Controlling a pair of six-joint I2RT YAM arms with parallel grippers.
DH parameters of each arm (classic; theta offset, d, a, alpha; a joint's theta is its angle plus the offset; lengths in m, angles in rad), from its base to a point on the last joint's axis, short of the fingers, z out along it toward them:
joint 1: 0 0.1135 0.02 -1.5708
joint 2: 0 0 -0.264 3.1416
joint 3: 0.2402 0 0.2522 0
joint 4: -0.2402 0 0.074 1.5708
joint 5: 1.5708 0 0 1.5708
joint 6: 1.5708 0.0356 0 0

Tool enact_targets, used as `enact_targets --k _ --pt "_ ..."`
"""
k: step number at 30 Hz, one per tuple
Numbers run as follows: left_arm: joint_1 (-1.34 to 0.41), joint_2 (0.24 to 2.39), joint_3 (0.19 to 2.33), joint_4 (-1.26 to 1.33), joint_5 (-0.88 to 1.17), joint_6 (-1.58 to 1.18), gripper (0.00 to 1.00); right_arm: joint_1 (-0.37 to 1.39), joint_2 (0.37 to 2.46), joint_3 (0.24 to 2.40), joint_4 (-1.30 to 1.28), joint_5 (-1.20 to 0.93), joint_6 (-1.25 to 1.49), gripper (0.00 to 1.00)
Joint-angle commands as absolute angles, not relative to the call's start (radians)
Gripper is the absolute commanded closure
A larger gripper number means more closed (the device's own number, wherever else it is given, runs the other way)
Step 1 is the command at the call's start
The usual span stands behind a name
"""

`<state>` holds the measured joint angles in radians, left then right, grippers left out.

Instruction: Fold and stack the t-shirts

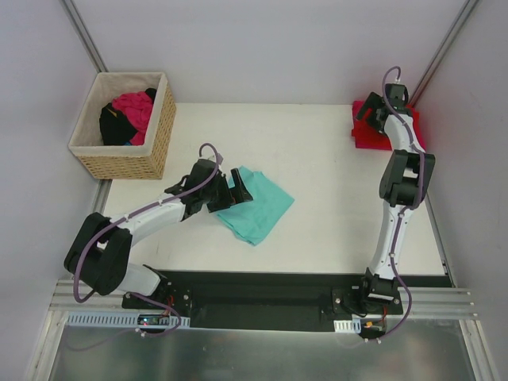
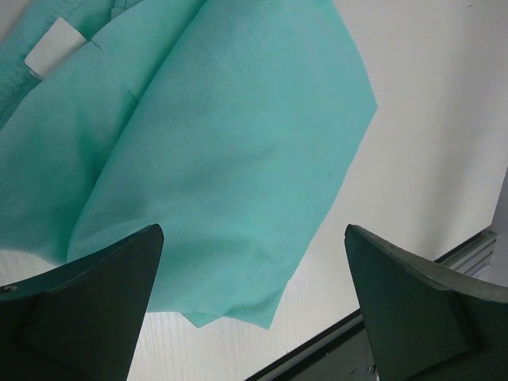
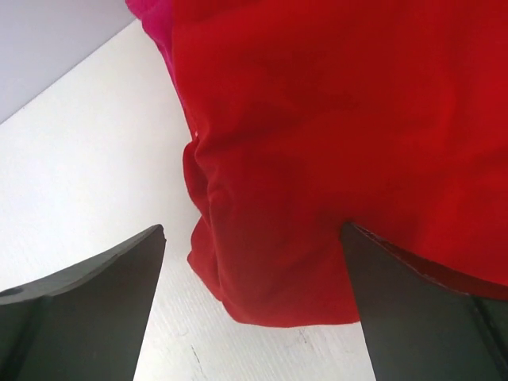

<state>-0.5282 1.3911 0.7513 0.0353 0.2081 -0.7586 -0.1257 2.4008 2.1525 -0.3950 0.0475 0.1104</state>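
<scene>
A teal t-shirt lies loosely folded on the white table, left of centre. My left gripper hovers over its left edge, open with nothing between the fingers. In the left wrist view the teal t-shirt fills the upper left, and the gripper stands wide above its lower corner. A red t-shirt lies at the back right corner, and my right gripper is over it, open. The right wrist view shows the red t-shirt with a magenta one under it, and the gripper straddling the near edge.
A wicker basket stands at the back left, holding pink and black clothes. A black rail runs along the table's near edge. A white label shows on the teal shirt. Grey walls close in the back and sides.
</scene>
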Motion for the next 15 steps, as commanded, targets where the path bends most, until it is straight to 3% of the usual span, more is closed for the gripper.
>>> enact_targets --k 1,15 --pt "-0.514 1.411 0.788 0.032 0.236 -0.739 0.01 -0.133 2.397 2.2 -0.351 0.018 0.12 0.03" --pt "-0.502 1.414 0.769 0.038 0.247 -0.75 0.01 -0.126 2.528 2.263 -0.587 0.02 0.215 0.03"
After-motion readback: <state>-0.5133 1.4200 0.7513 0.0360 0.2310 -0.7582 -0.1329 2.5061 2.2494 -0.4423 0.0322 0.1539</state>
